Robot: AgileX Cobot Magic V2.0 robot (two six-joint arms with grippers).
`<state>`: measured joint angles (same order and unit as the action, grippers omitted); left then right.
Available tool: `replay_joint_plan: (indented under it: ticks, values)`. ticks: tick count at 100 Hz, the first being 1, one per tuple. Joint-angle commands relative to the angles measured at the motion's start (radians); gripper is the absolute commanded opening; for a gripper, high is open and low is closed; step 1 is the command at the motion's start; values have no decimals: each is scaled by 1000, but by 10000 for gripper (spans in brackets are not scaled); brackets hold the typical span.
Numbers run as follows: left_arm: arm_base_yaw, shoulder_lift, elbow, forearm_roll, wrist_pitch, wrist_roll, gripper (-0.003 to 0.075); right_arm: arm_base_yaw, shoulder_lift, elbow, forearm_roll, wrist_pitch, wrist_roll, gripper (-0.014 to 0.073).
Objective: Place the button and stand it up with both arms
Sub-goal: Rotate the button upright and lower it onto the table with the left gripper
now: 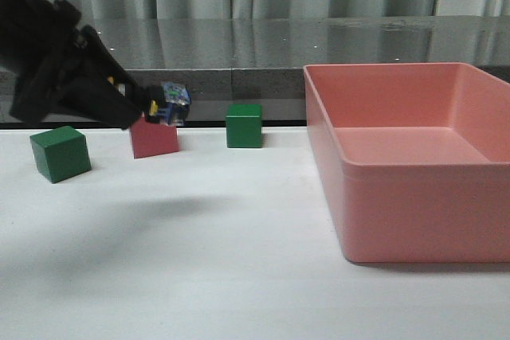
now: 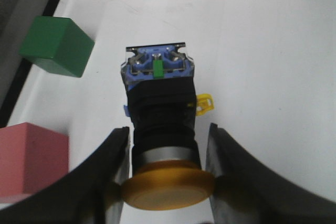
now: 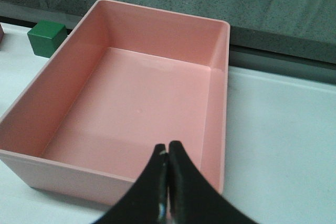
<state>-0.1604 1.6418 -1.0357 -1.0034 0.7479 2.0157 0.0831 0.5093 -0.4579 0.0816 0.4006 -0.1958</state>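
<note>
Left gripper (image 2: 167, 182) was clamped on the button (image 2: 160, 124), fingers pressing either side of the black body just above the yellow cap, so the part lay sideways in the grasp with its clear-blue base pointing away from the wrist. From the front the left arm (image 1: 56, 61) held the button in the air above the white table (image 1: 199, 260), in front of the pink cube (image 1: 154, 137) and well short of the pink bin (image 1: 406, 165). Judged progress: pickup done; the carry looked under way; the setting down and standing upright were not yet done, and the right arm had taken no part so far as the views showed. Right gripper (image 3: 168, 182) hung over the near rim of the bin with its fingers pressed together on nothing. The bin was empty inside. Left wrist view alone showed the grasp in detail: contact points on the body, metal terminals and a green tab on the base, a small yellow tab at the side. Front view showed the button only as a small blur at the fingertips, but it alone gave its height off the table and the row of blocks, with one green cube (image 1: 60, 153) to the left and another green cube (image 1: 244, 125) further right. Right wrist view showed the bin floor more fully and alone showed the right gripper, which the front view missed altogether
</note>
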Motion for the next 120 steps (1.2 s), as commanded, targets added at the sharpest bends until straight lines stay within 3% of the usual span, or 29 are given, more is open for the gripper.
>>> replay_joint_plan:
  ticks: [1,16,28,62,81,120]
  values:
    - [-27,-81,-97,218,46,-241,-19,-6,0,-29,4,-69,0,-57]
    - [-136,-83,-239,626,154,-589,-19,-6,0,-29,4,-69,0,-57]
    - [-246,-79,-305,922,181,-784,-19,-6,0,-29,4,-69,0,-57]
    - [-436,68,-384,1461,420,-948,-18,-6,0,-29,4,-69,0,-57]
    - [-488,178,-414,1534,462,-963,-18,-6,0,-29,4,-69,0,-57]
    - [-523,287,-435,1538,498,-957,-18,-6,0,-29,4,-69,0,-57]
